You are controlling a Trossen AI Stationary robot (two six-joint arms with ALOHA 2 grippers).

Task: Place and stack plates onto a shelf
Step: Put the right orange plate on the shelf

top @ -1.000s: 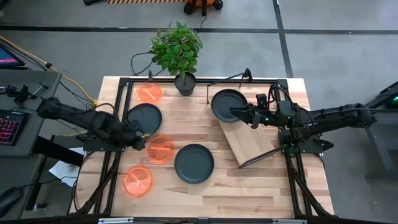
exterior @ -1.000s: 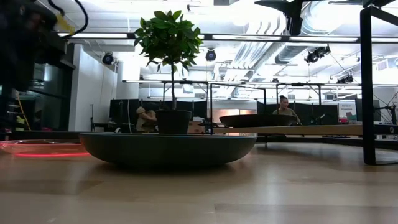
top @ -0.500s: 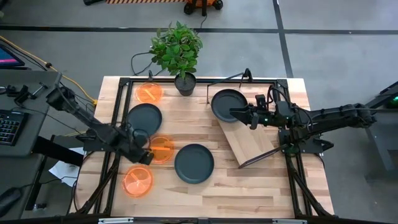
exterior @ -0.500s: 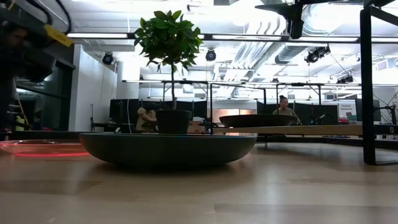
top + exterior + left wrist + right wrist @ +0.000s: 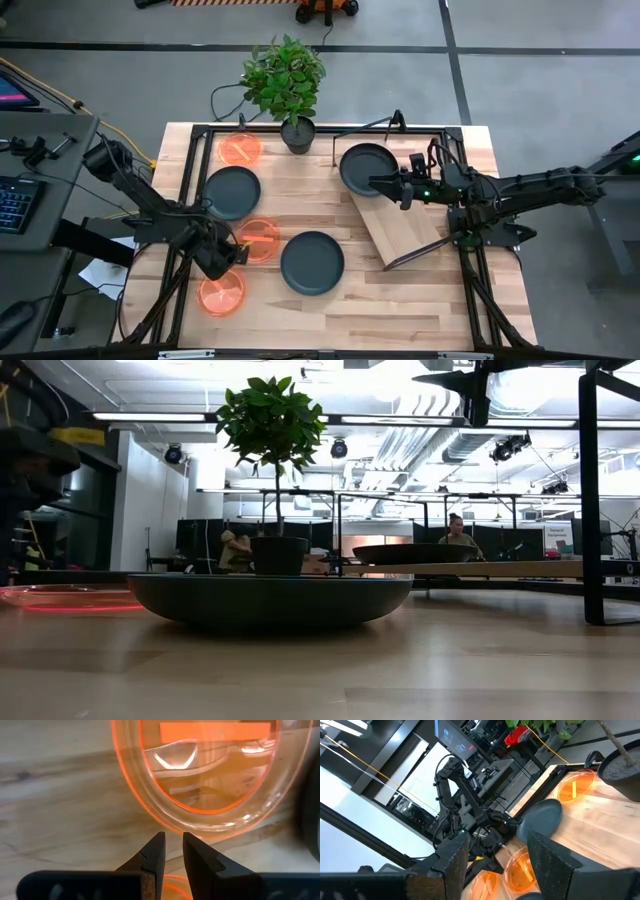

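Hovering near the bench's (image 5: 400, 300) left edge, the left end effector (image 5: 226, 262) has its fingers nearly pressed together, empty, just beside the rim of an orange plate (image 5: 210, 770). The right end effector (image 5: 378, 183), fingers spread, hovers well above a dark grey plate (image 5: 364, 166) lying on the wooden shelf's (image 5: 410, 232) far end, near the potted plant (image 5: 287, 80).

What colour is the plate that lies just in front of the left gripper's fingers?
Translucent bright orange. The plate shows best in the left wrist view, just beyond the left gripper.
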